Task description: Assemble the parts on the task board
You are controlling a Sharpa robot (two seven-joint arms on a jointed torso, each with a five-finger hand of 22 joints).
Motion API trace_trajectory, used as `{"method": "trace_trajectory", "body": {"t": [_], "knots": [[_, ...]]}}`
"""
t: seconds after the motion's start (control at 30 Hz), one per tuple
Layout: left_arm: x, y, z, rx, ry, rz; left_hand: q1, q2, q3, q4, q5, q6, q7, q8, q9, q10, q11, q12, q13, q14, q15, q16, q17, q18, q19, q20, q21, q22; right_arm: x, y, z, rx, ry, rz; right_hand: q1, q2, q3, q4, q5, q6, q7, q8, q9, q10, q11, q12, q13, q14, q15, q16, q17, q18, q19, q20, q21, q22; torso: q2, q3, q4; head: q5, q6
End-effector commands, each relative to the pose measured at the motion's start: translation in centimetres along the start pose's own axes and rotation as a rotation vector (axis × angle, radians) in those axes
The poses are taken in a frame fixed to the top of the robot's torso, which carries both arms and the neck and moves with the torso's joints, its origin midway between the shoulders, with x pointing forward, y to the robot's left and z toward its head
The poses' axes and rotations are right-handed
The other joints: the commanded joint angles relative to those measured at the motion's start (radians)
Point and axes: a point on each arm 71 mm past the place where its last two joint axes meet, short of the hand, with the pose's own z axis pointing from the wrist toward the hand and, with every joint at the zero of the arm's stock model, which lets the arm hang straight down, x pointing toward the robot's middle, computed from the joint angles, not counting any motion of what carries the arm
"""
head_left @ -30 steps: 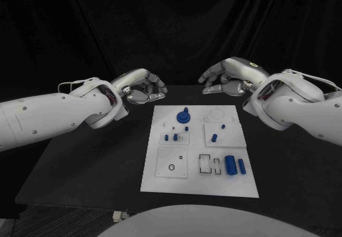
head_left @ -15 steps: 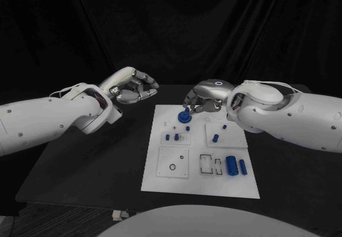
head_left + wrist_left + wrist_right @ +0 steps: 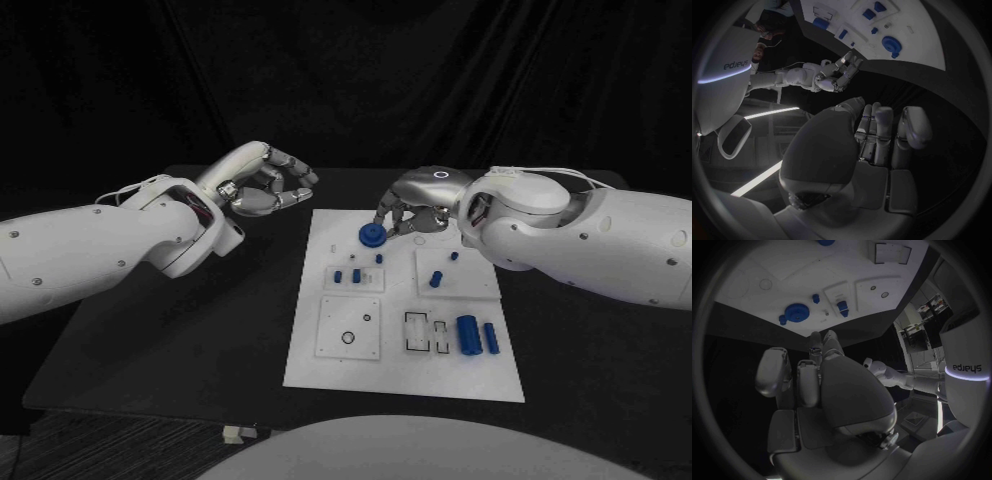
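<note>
1. Gear, blue and round, sits at the board's far edge, left of centre, and lies flat.
2. Right hand hovers just over and beside the gear, far nearer than the left hand; whether its fingertips touch the gear I cannot tell.
3. Left hand hangs off the board's far left corner, fingers curled in, holding nothing.
4. Writing: "sharpa" reads, upside down, on the robot's body in both wrist views.

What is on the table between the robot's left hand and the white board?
Nothing: in the head view only bare black table lies between the silver left hand and the white task board's edge.
</note>
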Motion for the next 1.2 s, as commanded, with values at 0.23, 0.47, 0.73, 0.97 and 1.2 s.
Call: {"method": "trace_trajectory", "body": {"t": [0.23,0.47,0.73,0.97,1.2], "knots": [[3.8,-2.8,2.8,0.21,0.177,0.314,-0.01,-0.036,-0.011,0.021,-0.107,0.017,-0.035,-0.009,-0.055,0.064,-0.027,-0.048,-0.12,0.243,-0.046,0.346,0.371,-0.036,0.103,-0.046,0.15,0.201,-1.7,-1.9,-5.2,0.033,-0.271,0.014,-0.134,-0.022,0.075,0.0,-0.002,0.149,-0.032,0.107,0.094,0.073,-0.053,0.803,0.742,0.062,-0.043,0.013,0.077,-0.016,0.009,-0.038,0.059,0.173,-0.001,-0.0009,-0.0004,0.005,0.0],[7.4,-4.0,5.7,0.223,0.362,0.458,-0.033,-0.046,-0.042,0.034,-0.139,0.012,-0.052,-0.01,-0.08,0.047,-0.038,-0.095,-0.18,0.245,-0.058,0.35,0.373,-0.035,0.104,-0.057,0.144,0.199,-2.0,-3.6,-8.5,0.112,-0.345,0.112,-0.153,-0.044,0.125,0.001,-0.001,0.15,-0.036,0.151,0.143,0.151,-0.057,1.05,1.004,0.068,-0.046,0.026,0.09,-0.02,0.017,-0.043,0.086,0.178,-0.001,-0.0021,0.0007,-0.008,0.0],[9.8,-4.9,7.8,0.197,0.478,0.51,-0.029,-0.042,-0.045,0.027,-0.126,0.002,-0.059,-0.009,-0.1,0.118,-0.046,-0.078,-0.191,0.238,-0.065,0.34,0.356,-0.031,0.095,-0.064,0.121,0.193,-0.1,-4.5,-10.2,0.163,-0.335,0.181,-0.173,-0.049,0.151,0.004,0.004,0.13,-0.03,0.157,0.159,0.16,-0.049,1.087,1.043,0.078,-0.04,0.063,0.129,-0.028,0.032,-0.038,0.131,0.189,-0.002,-0.0011,-0.0076,-0.01,0.0],[10.9,-5.2,9.1,0.163,0.504,0.532,-0.029,-0.038,-0.044,0.022,-0.123,0.029,-0.05,0.0,-0.106,0.103,-0.041,-0.1,-0.209,0.233,-0.062,0.334,0.345,-0.029,0.089,-0.062,0.109,0.19,1.4,-4.9,-11.0,0.183,-0.321,0.209,-0.175,-0.048,0.156,0.004,0.004,0.12,-0.028,0.152,0.158,0.15,-0.047,1.072,1.025,0.075,-0.039,0.05,0.114,-0.025,0.026,-0.037,0.114,0.185,0.0,-0.0014,-0.0048,-0.013,0.0],[11.7,-5.8,10.1,0.171,0.504,0.635,-0.03,-0.034,-0.041,0.009,-0.12,0.075,-0.057,0.014,-0.108,0.116,-0.049,-0.107,-0.226,0.23,-0.064,0.33,0.337,-0.028,0.087,-0.062,0.101,0.188,2.2,-5.0,-11.5,0.193,-0.307,0.223,-0.18,-0.048,0.159,0.006,0.003,0.115,-0.025,0.15,0.158,0.147,-0.045,1.068,1.021,0.074,-0.038,0.047,0.111,-0.024,0.025,-0.036,0.113,0.184,-0.001,-0.0015,-0.0054,-0.016,0.0]]}}
